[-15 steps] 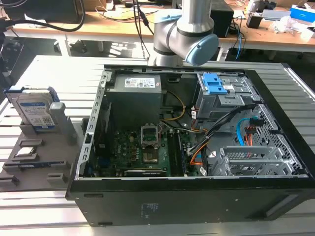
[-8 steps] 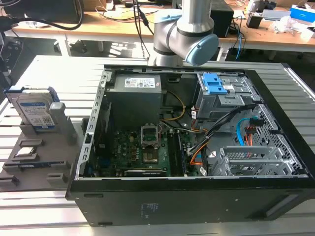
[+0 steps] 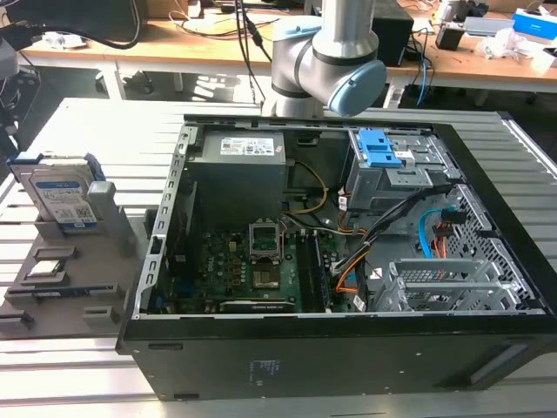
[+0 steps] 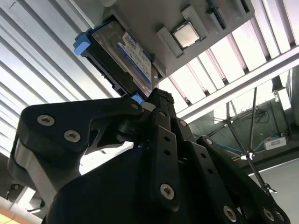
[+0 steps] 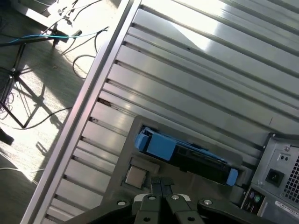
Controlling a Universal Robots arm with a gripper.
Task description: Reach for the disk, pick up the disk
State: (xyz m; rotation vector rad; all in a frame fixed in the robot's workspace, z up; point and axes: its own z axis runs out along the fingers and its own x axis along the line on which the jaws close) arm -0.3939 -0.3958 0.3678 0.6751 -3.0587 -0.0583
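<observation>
The disk (image 3: 57, 196) is a silver hard drive with a white-and-blue label and a blue bracket. It stands on edge in a slot of the grey holder (image 3: 83, 279), at the exterior view's left, beside the open computer case. In both wrist views the disk (image 5: 187, 153) (image 4: 122, 53) lies ahead of my gripper (image 5: 161, 183) (image 4: 157, 95). The black fingers are pressed together with nothing between them. They are apart from the disk. The arm (image 3: 324, 61) rises behind the case.
The open computer case (image 3: 339, 261) fills the middle of the slatted metal table (image 3: 96, 131), with a blue drive-bay clip (image 3: 379, 148) inside. A processor chip (image 4: 186, 35) (image 5: 135, 176) lies in the holder near the disk. Cables and a stand are on the floor beyond the table edge (image 5: 88, 88).
</observation>
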